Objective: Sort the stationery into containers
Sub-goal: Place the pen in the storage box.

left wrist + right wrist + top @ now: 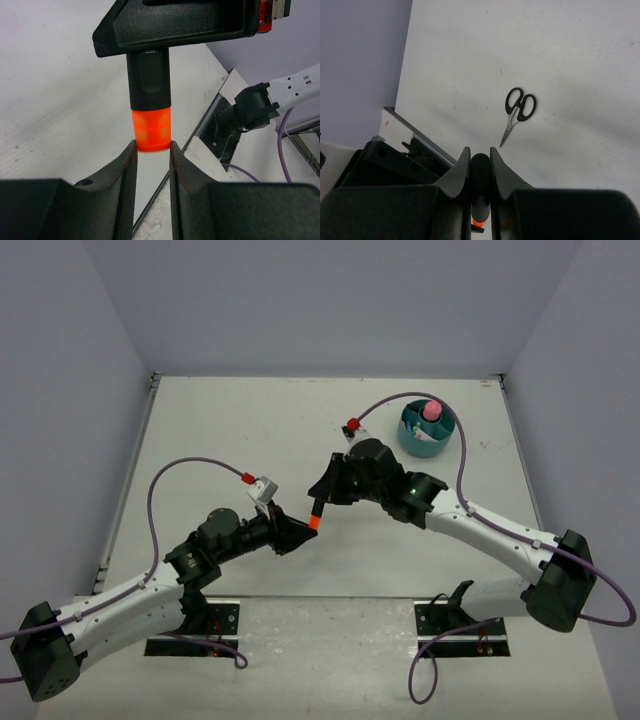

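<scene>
White tabletop (250, 420) between grey walls (300, 300) is filling the top view. Near the centre of that frame the left gripper (308, 527) is clamping the orange end of a black-bodied orange highlighter (317, 515), which is hanging clear of the table. The right gripper (320, 502) is pinching its black barrel from above (both jaws are closed on it at once). Right of centre in the right wrist view, black-handled scissors (519, 107) are lying flat. At upper right a round teal plastic organizer (410, 440) is holding a pink-capped glue stick (431, 410).
</scene>
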`<act>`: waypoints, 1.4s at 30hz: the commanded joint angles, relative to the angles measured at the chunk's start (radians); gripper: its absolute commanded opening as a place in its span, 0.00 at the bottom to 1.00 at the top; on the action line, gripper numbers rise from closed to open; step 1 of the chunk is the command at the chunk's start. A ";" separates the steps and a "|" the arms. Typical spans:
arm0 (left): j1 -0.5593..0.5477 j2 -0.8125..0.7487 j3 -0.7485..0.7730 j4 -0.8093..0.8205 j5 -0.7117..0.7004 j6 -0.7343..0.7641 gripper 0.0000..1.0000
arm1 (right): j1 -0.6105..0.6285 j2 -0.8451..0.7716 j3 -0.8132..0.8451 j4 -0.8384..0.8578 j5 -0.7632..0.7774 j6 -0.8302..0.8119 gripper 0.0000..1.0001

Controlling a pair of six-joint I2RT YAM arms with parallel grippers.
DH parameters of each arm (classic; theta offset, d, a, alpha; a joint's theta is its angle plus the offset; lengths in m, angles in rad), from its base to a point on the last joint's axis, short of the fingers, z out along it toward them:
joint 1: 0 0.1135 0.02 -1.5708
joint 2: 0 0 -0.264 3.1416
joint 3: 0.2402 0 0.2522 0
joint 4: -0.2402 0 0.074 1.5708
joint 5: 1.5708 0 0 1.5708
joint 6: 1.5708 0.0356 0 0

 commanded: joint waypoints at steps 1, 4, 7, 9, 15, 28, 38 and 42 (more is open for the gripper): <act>-0.004 0.016 0.020 0.007 -0.071 0.023 0.04 | -0.007 -0.083 -0.035 0.044 -0.009 -0.032 0.00; -0.003 0.033 0.077 -0.116 -0.180 0.023 0.60 | -0.019 -0.098 -0.027 0.018 0.042 -0.066 0.00; -0.003 0.045 0.144 -0.257 -0.267 0.024 0.99 | -0.056 -0.105 -0.008 -0.012 0.070 -0.103 0.00; -0.003 0.037 0.187 -0.348 -0.312 0.013 1.00 | -0.103 -0.097 0.018 -0.042 0.092 -0.130 0.00; -0.003 0.024 0.403 -0.739 -0.519 0.007 1.00 | -0.290 -0.003 0.153 -0.114 0.385 -0.259 0.00; -0.003 0.000 0.547 -0.974 -0.623 0.083 1.00 | -0.555 0.577 0.772 0.035 0.834 -0.647 0.00; -0.003 -0.131 0.463 -0.876 -0.560 0.106 1.00 | -0.613 0.773 0.902 0.076 0.804 -0.637 0.00; -0.004 -0.118 0.461 -0.873 -0.547 0.112 1.00 | -0.629 0.808 0.895 0.108 0.794 -0.637 0.00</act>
